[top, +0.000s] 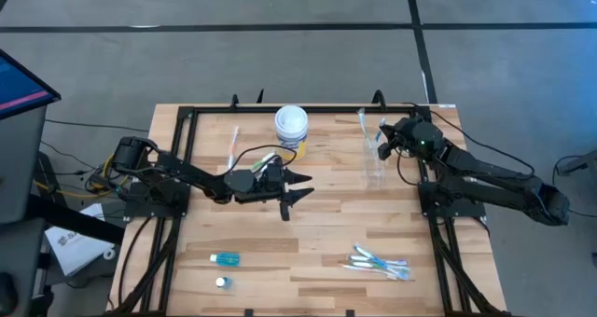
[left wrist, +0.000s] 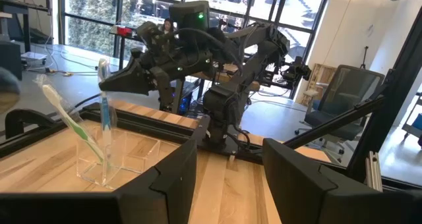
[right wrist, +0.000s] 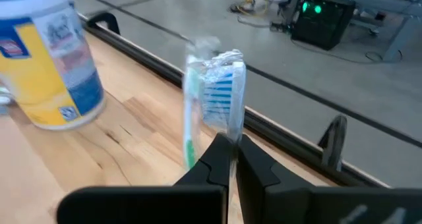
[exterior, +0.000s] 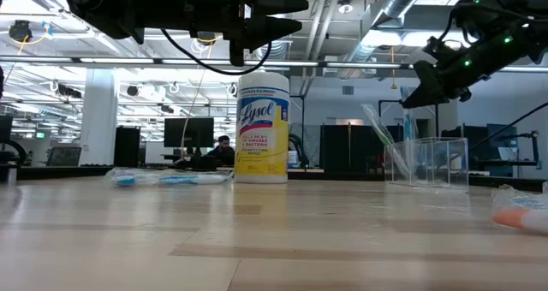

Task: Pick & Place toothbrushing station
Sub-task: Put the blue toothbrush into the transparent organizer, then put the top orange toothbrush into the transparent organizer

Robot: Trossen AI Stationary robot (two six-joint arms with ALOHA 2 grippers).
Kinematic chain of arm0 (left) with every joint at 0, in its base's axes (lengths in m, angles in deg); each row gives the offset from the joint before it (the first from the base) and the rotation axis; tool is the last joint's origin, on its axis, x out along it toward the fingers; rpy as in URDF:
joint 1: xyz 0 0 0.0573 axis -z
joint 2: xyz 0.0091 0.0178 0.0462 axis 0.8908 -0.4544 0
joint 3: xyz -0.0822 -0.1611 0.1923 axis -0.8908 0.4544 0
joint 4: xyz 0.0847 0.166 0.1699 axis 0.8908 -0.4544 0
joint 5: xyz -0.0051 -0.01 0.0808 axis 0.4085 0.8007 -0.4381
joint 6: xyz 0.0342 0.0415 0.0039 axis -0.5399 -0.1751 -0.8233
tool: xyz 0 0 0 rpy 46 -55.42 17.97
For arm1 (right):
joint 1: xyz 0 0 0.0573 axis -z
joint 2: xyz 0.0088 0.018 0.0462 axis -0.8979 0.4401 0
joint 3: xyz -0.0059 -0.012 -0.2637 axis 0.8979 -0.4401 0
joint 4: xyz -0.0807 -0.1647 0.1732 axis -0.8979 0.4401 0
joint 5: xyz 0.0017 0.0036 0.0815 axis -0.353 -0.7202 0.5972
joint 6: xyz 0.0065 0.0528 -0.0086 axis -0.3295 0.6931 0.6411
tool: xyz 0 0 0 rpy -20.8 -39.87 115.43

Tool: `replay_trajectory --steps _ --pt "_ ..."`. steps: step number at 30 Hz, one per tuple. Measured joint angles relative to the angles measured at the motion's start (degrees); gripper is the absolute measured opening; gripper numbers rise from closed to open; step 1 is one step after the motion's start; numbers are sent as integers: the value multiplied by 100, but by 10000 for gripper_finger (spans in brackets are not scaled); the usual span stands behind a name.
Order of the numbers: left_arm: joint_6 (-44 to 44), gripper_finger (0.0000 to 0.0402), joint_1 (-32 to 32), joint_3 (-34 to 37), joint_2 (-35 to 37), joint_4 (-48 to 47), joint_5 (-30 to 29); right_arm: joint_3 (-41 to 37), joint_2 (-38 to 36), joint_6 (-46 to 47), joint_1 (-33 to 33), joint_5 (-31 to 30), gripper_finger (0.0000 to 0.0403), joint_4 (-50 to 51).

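Note:
A clear plastic holder [top: 374,163] [left wrist: 112,155] stands on the table's far right part. In it a green toothbrush [left wrist: 69,118] [right wrist: 190,112] leans, and a blue toothbrush [left wrist: 105,115] stands nearly upright. My right gripper [right wrist: 232,145] [top: 381,144] is above the holder, shut on the blue toothbrush. My left gripper [top: 306,186] [left wrist: 231,178] hangs open and level over the table's middle with nothing between its fingers. A small blue tube [top: 225,258] lies near the front left. My right gripper pinches the blue toothbrush just below its wrapped bristle head [right wrist: 225,128], only at the fingertips. The fingers slant slightly downward and lie across the brush. The brush stands nearly upright with its lower end inside the clear holder [exterior: 428,158].
A white-lidded yellow canister [top: 291,126] [exterior: 262,128] stands at the far middle. A wrapped toothbrush [top: 233,140] lies left of it. More wrapped toothbrushes [top: 381,263] lie at the front right, and a small white piece [top: 221,282] lies near the tube. A black frame [top: 280,110] borders the table.

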Motion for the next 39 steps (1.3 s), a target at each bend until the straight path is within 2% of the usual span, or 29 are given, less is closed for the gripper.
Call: replay_trajectory --steps 8,18,27,39 --pt "-1 166 -1 0 0 0 1 -29 112 66 181 180 0 -128" --pt "-1 166 -2 0 0 0 0 -562 103 149 220 310 6 -845" --pt "-1 166 -1 0 0 0 2 -573 107 150 218 318 51 -739" --pt "0 166 -1 0 0 -2 2 -573 46 122 216 447 78 -788"
